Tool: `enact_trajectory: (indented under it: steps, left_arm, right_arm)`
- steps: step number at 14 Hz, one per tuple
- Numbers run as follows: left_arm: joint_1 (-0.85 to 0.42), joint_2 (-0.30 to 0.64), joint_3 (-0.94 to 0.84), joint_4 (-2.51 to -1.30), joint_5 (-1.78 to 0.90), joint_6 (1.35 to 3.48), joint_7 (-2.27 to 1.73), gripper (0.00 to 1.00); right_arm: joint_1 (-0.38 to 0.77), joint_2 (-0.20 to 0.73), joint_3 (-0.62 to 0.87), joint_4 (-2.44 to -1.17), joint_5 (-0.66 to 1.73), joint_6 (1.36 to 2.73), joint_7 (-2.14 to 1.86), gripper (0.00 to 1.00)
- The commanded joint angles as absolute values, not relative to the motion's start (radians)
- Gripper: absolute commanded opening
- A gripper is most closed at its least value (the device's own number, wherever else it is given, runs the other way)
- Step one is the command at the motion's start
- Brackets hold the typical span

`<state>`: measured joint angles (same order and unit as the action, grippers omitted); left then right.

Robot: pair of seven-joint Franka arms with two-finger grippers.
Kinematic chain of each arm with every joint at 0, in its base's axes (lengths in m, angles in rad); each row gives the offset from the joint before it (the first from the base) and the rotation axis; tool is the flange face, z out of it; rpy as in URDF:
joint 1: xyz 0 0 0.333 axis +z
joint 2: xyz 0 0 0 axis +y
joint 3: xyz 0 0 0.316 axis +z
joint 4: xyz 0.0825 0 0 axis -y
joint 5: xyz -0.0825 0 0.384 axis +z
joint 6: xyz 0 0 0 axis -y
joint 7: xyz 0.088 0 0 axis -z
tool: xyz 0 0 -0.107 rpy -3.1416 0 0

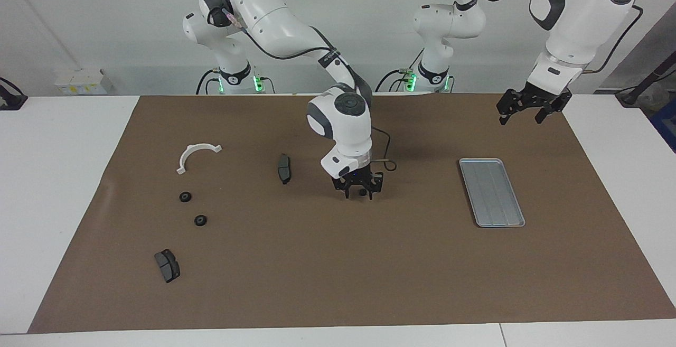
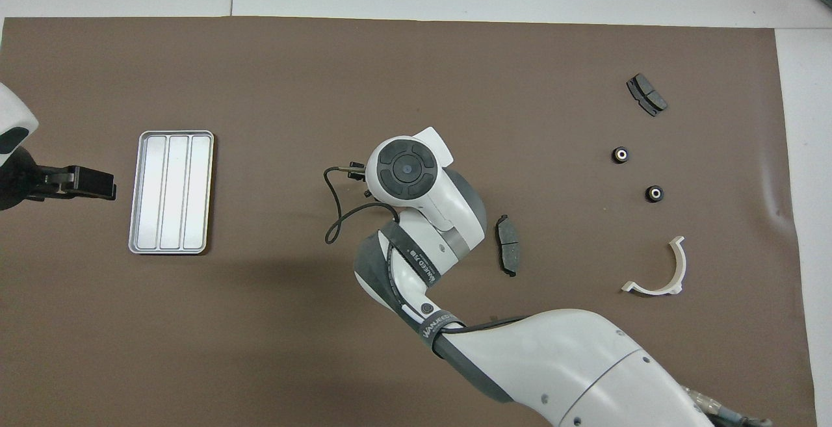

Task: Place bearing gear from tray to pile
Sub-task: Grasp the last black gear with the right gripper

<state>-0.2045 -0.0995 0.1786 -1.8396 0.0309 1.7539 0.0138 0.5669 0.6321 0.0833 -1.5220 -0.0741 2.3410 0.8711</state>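
The silver tray [image 1: 491, 192] [image 2: 171, 192] lies toward the left arm's end of the brown mat with nothing in it. One small black bearing gear [image 1: 362, 192] sits on the mat mid-table. My right gripper [image 1: 360, 194] is down around it, its fingers standing apart on either side of the gear. In the overhead view the right wrist hides both. The pile is two black gears [image 1: 185, 197] [image 1: 200, 220] toward the right arm's end, which the overhead view also shows [image 2: 621, 154] [image 2: 654, 194]. My left gripper [image 1: 528, 112] [image 2: 88, 183] waits open in the air beside the tray.
A white curved bracket [image 1: 196, 155] [image 2: 660, 271] lies nearer the robots than the pile. One dark brake pad [image 1: 284, 168] [image 2: 507, 253] lies beside the right gripper, another [image 1: 167, 265] [image 2: 646, 94] farther from the robots than the pile.
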Motion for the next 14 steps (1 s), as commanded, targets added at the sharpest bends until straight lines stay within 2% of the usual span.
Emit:
enact_trajectory:
  steps: [1,5,6,7,10,11,12,13,14]
  left_arm:
    - [-0.218,-0.13,0.183,-1.875,0.054,1.766,0.015,1.0]
    - [-0.218,-0.13,0.183,-1.875,0.054,1.766,0.015,1.0]
    - [-0.218,-0.13,0.183,-1.875,0.052,1.764,0.015,1.0]
    - [-0.218,-0.13,0.183,-1.875,0.054,1.764,0.015,1.0]
    - [-0.218,-0.13,0.183,-1.875,0.052,1.764,0.015,1.0]
    - [-0.218,-0.13,0.183,-1.876,0.052,1.764,0.015,1.0]
    - [-0.218,-0.13,0.183,-1.875,0.054,1.764,0.015,1.0]
    - [-0.218,-0.13,0.183,-1.875,0.054,1.764,0.015,1.0]
    - [-0.216,-0.13,0.183,-1.876,0.052,1.764,0.015,1.0]
  right_arm:
    - [0.598,0.627,0.083,-1.56,-0.101,2.358,0.893,0.66]
    - [0.609,0.624,0.081,-1.575,-0.106,2.365,0.893,0.6]
    - [0.609,0.623,0.081,-1.581,-0.12,2.365,0.893,0.56]
    - [0.609,0.621,0.081,-1.583,-0.126,2.365,0.893,0.45]
    - [0.609,0.62,0.081,-1.585,-0.132,2.365,0.891,0.33]
    - [0.607,0.62,0.081,-1.586,-0.135,2.365,0.887,0.32]
    - [0.609,0.62,0.081,-1.586,-0.138,2.364,0.887,0.19]
    - [0.609,0.618,0.081,-1.585,-0.14,2.361,0.888,0.0]
    - [0.609,0.618,0.081,-1.577,-0.152,2.356,0.888,0.0]
